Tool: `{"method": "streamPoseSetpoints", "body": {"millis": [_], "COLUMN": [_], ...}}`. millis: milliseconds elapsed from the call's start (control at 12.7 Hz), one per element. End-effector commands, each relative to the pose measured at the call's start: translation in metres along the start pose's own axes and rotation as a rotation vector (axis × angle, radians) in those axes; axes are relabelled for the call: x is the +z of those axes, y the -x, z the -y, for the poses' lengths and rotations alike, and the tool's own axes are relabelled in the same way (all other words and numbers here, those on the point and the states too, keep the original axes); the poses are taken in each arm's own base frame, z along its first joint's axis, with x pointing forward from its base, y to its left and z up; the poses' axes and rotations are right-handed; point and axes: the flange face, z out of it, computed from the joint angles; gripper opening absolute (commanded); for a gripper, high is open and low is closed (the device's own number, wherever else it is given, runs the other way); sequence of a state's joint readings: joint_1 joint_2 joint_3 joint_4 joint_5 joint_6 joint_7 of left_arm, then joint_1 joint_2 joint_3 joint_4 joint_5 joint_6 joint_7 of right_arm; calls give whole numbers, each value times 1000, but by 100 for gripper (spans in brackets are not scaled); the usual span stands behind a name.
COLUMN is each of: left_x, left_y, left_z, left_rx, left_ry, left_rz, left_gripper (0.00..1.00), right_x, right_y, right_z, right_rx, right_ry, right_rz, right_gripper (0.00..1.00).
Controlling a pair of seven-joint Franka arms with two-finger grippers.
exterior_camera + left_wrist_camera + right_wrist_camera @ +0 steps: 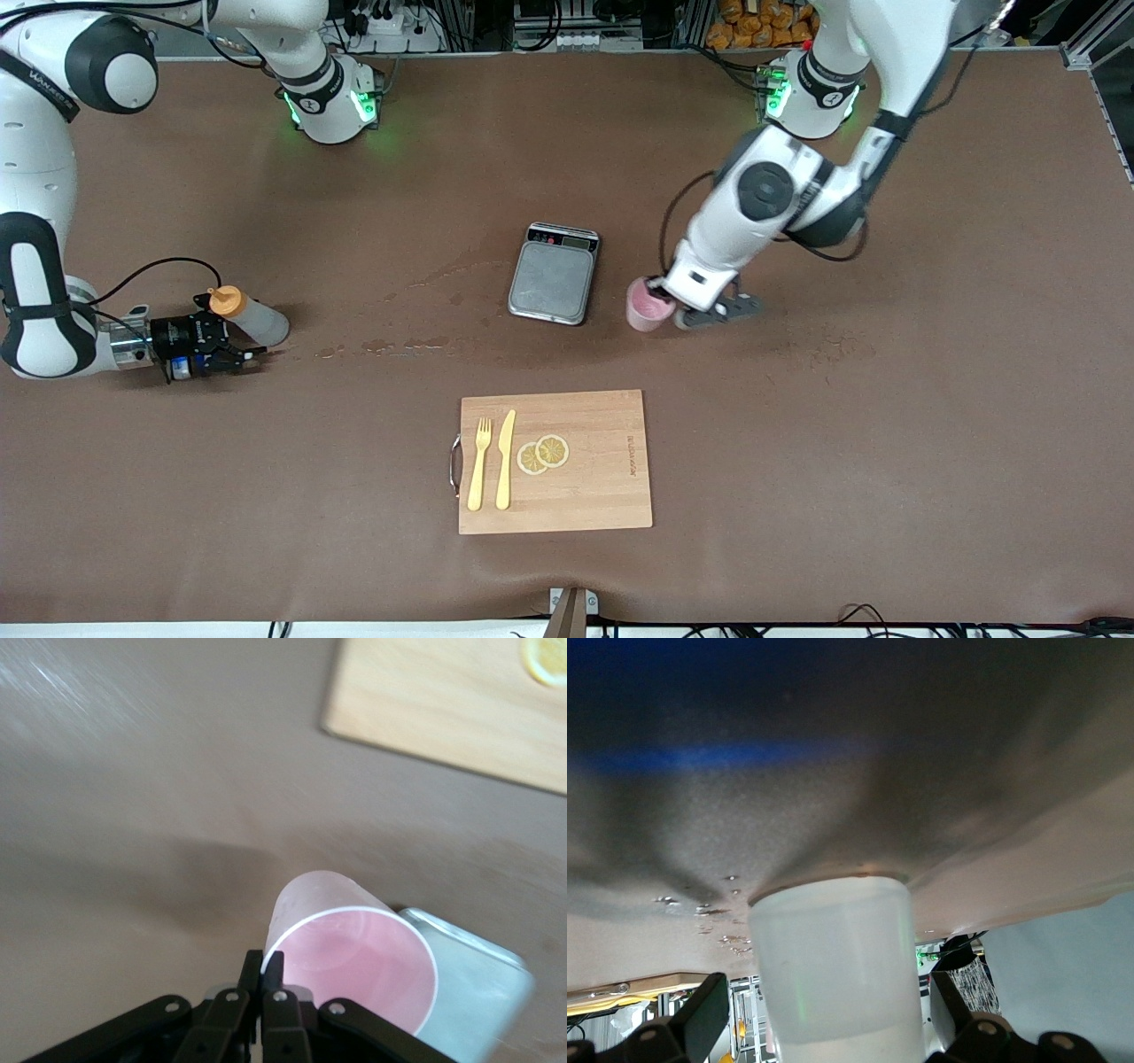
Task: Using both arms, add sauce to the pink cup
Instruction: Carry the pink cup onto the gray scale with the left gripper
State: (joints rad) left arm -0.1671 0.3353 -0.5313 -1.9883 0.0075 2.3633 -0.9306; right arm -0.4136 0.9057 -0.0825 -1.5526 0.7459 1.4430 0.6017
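Left pincer (262, 979) pinching tapered pink cup's (354, 957) rim, right pincer (232, 353) spread around translucent sauce (251, 315) bottle

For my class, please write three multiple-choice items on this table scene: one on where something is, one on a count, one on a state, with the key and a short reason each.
1. Where is the pink cup?
A. beside the scale
B. on the wooden board
C. on the scale

2. How many lemon slices lie on the board?
A. one
B. two
C. four

3. What is the left gripper doing?
A. hanging open
B. pinching the cup's rim
C. holding a fork

Key: 1 A, the cup is held above the table next to the scale; 2 B, two overlapping slices; 3 B, its fingers close on the rim.
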Motion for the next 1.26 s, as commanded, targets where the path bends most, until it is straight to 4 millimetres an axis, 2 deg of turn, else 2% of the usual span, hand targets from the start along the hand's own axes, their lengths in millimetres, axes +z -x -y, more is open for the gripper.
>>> {"method": "streamPoseSetpoints", "body": {"millis": [0,79,237,316,474,553,711,870,1028,1107,1186], "left_x": [7,15,33,42,54,61,72,79,82,79,79], "left_y": [30,43,63,70,71,81,85,87,90,88,87], "left_z": [-50,-63,-81,-88,-105,-111,-111,-111,-113,-116,-116], "left_rx": [-38,-34,-16,-22,-52,-48,-51,-47,-72,-97,-103], "left_ry": [23,20,-11,-26,-20,-24,-38,-47,-49,-42,-41], "left_rz": [23,30,9,-14,-22,-13,-16,-28,-27,-31,-36], "left_gripper": [0,0,0,0,0,0,0,0,0,47,99], "right_x": [1,2,-3,-4,-6,-6,-7,-10,-10,-14,-17], "right_y": [0,2,3,5,5,6,7,12,26,33,42], "right_z": [-2,-1,-4,-4,-4,-3,-2,0,4,6,11], "right_rx": [-15,-18,-19,-21,-22,-24,-23,-23,-27,-9,16], "right_ry": [-6,-2,-1,2,0,1,0,3,39,44,48], "right_rz": [38,40,50,56,54,55,51,47,76,75,67], "right_gripper": [42,36,4,0,0,0,0,5,5,10,10]}}
